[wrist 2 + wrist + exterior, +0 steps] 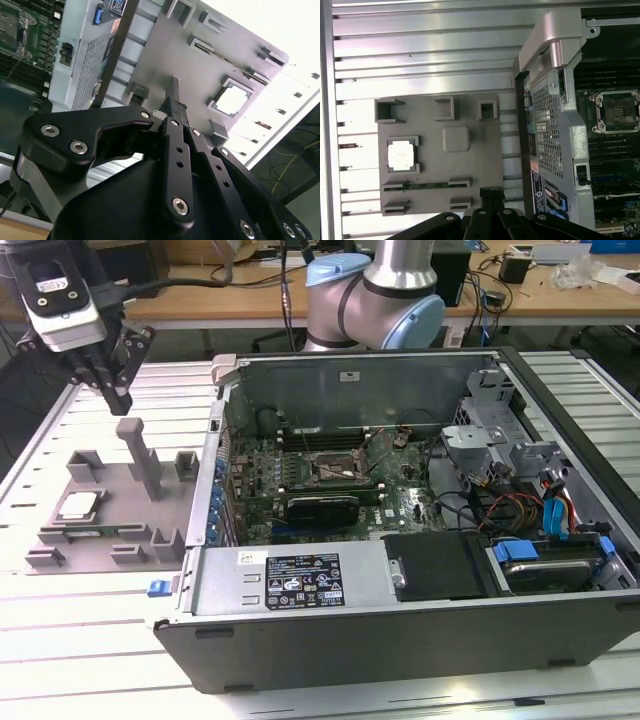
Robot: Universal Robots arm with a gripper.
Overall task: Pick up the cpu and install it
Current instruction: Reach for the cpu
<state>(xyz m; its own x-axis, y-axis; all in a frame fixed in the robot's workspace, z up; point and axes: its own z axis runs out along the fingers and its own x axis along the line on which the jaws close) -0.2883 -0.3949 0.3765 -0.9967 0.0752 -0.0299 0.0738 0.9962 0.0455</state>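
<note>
1. The gripper (118, 398) is hovering above the tray (120, 502), its fingers pressed together and pinching nothing. Going down like this, the tips would probably be landing on top of a part rather than straddling it.
2. In the exterior view the post (138, 455) is standing at six o'clock from the gripper, the closest thing beneath it. I judge that a low sideways move risks clipping it and shoving the whole tray, which is resting loose on the table as far as I can tell.
3. The cpu (80, 505) is lying flat in its pocket on the tray, at about seven o'clock from the gripper and well apart from it, untouched. In the first wrist view raised corners are hugging the cpu (402, 153), so an off-centre pinch could be catching a corner, tilting the chip or letting it slip.
4. The case wall (213, 475) is rising at four o'clock, between tray and board. A carry made too low could be knocking the chip against it.
5. The socket (333, 472) is sitting farthest off, between three and four o'clock, inside the case. Any tilt or wrong rotation there could be bending contacts. Whether its frame is standing open, I cannot tell.
</note>
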